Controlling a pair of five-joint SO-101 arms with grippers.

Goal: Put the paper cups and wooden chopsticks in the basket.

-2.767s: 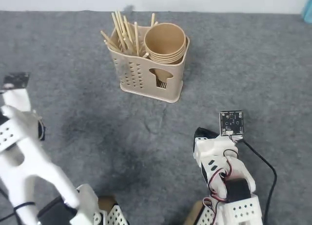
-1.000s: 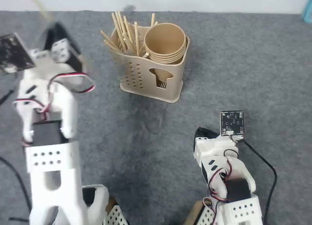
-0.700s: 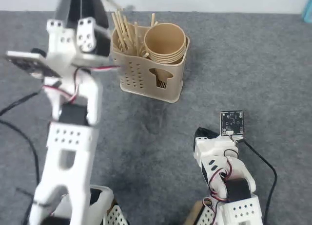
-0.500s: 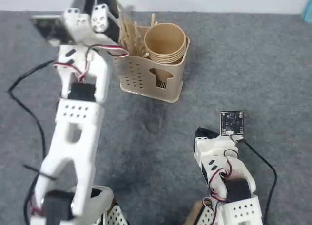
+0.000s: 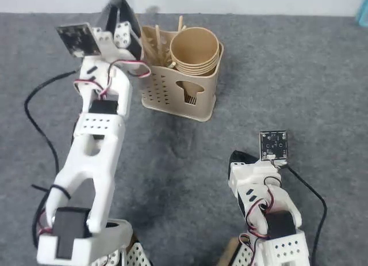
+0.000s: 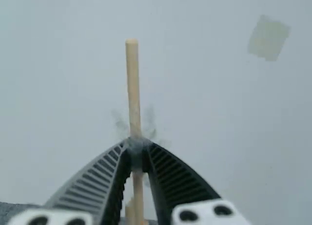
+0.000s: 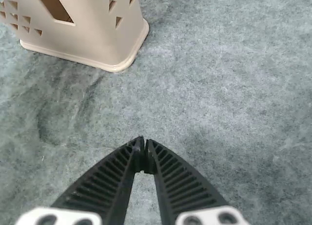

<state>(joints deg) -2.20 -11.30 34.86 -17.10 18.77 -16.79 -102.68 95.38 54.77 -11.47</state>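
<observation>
One chopstick (image 6: 131, 88): pale round wood, blunt tip, upright, clamped in left gripper (image 6: 139, 149) beside basket (image 5: 172, 87) left rim. Basket holds loose sticks (image 5: 150, 38) and stacked paper cups (image 5: 195, 50). Right gripper (image 7: 143, 154) pinched closed, empty, low over grey mat (image 7: 219, 88).

Grey felt mat (image 5: 287, 76) over table; white wall (image 5: 241, 1) behind; teal object (image 5: 364, 12) far corner.

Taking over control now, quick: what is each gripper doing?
Left gripper: closed, holding a chopstick.
Right gripper: closed, holding nothing.
</observation>
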